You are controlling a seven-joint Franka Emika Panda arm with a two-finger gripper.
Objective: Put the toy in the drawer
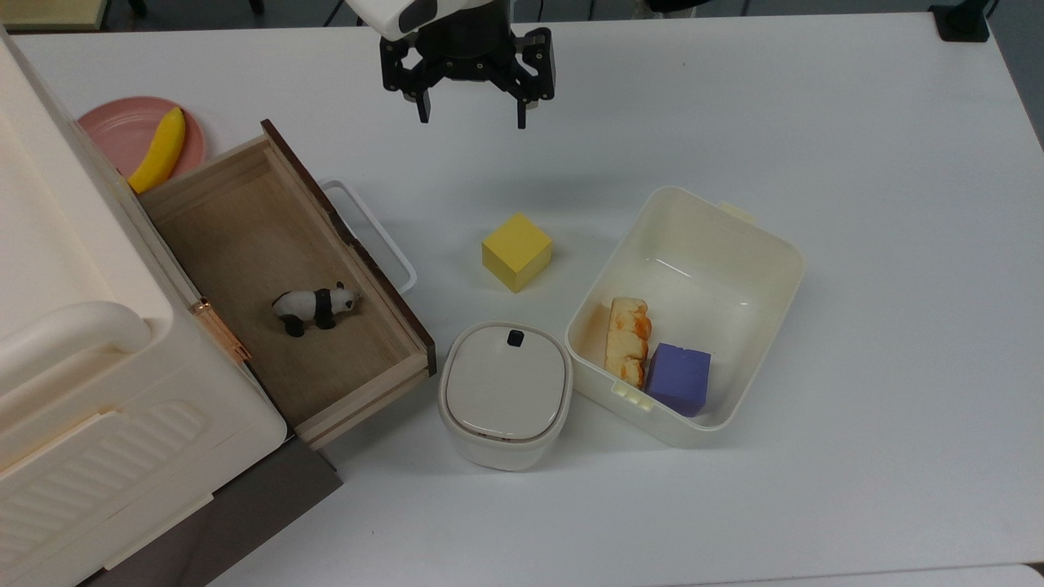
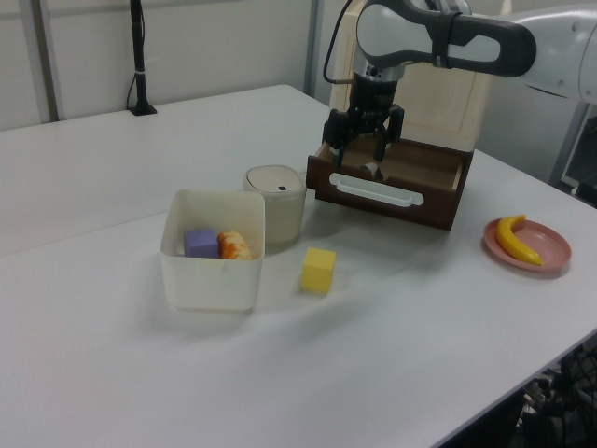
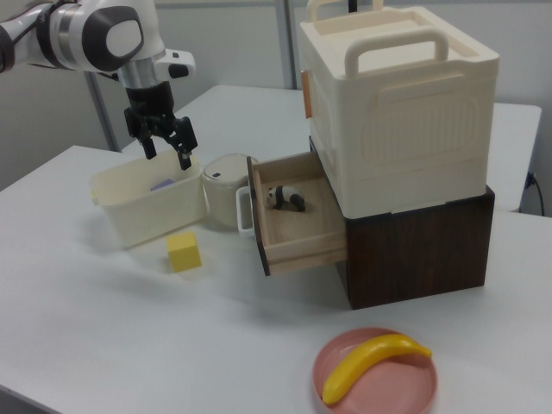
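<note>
The toy (image 1: 316,307), a small black-and-white panda, stands on the wooden floor of the pulled-out drawer (image 1: 236,228); the right view has the toy (image 3: 285,197) inside the drawer (image 3: 297,233) too. The drawer (image 2: 390,187) has a dark brown front and a white loop handle. My gripper (image 1: 471,121) hangs open and empty over the white table, well clear of the drawer toward the top view's upper middle. In the left view my gripper (image 2: 362,152) hovers in front of the drawer's left end; in the right view my gripper (image 3: 168,155) is above the cream tub.
A yellow cube (image 1: 517,251) lies on the table between drawer and cream tub (image 1: 734,244), which holds a purple cube (image 1: 679,379) and an orange-white piece (image 1: 628,340). A lidded cream pot (image 1: 505,393) stands by the drawer's corner. A pink plate (image 1: 122,130) carries a banana (image 1: 159,150).
</note>
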